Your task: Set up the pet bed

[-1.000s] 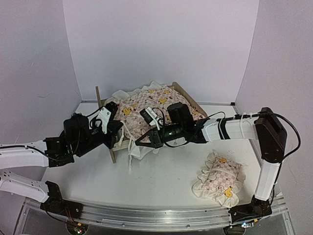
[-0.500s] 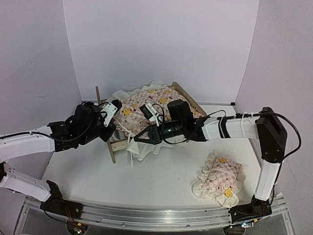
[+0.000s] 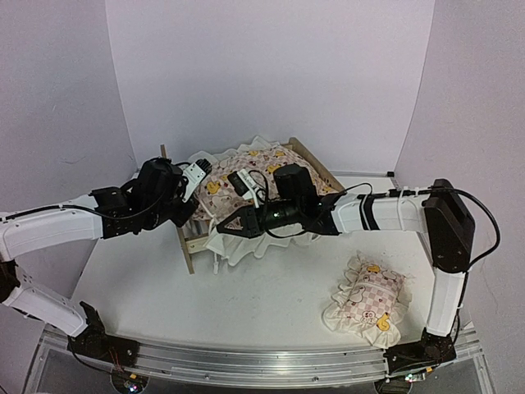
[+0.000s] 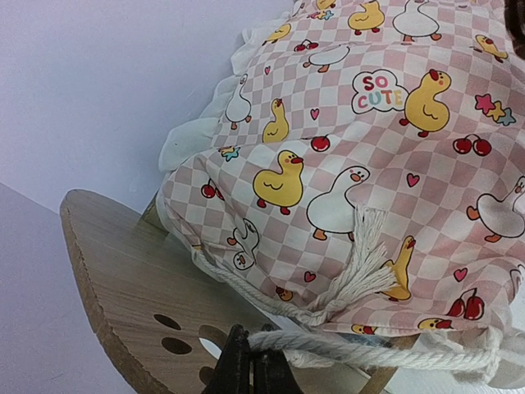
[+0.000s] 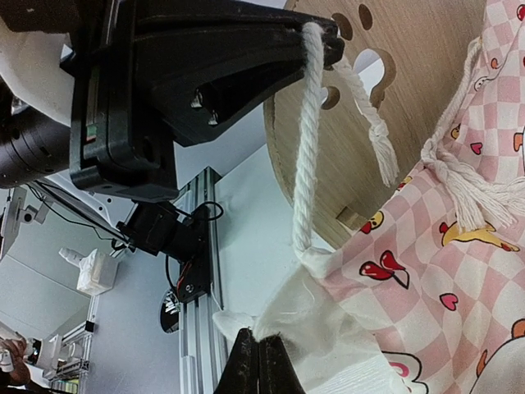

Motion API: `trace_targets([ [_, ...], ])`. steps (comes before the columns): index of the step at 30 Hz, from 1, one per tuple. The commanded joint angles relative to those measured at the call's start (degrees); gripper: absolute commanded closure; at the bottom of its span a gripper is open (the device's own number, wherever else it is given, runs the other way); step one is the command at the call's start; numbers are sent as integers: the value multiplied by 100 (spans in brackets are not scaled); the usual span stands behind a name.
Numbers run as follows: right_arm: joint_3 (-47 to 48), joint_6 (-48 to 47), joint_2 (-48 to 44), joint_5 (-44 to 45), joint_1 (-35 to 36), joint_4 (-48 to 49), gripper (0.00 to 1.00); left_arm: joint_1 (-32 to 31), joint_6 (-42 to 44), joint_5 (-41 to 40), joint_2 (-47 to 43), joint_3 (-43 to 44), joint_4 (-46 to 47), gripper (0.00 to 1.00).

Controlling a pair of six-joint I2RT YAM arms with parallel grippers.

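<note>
From above, the light-wood pet bed (image 3: 320, 168) stood at the back of the white table (image 3: 271, 287), the pink checked, duck-print frilled quilt (image 3: 246, 162) heaped over it. A small matching frilled pillow (image 3: 367, 300) lay well apart, near the front right. The left gripper (image 3: 195, 215) and right gripper (image 3: 225, 231) met at the bed's near left end.

The left wrist view showed its fingers (image 4: 238, 369) closed tight on a white twisted cotton cord (image 4: 369, 349) – just beside the rounded headboard (image 4: 123, 279) with its paw cutouts.

In the right wrist view, the right gripper (image 5: 258, 365) was pinched shut on the quilt's white frill (image 5: 303, 320), the cord (image 5: 305, 148) running up to the left gripper (image 5: 328, 37).
</note>
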Motion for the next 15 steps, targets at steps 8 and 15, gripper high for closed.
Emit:
trace_targets([
  [8,332,72,9,47,59,208,100,41,-493,-20,73,-92,-147,99],
  [15,553,151,156,48,78,208,100,43,-879,5,-105,-208,-343,65],
])
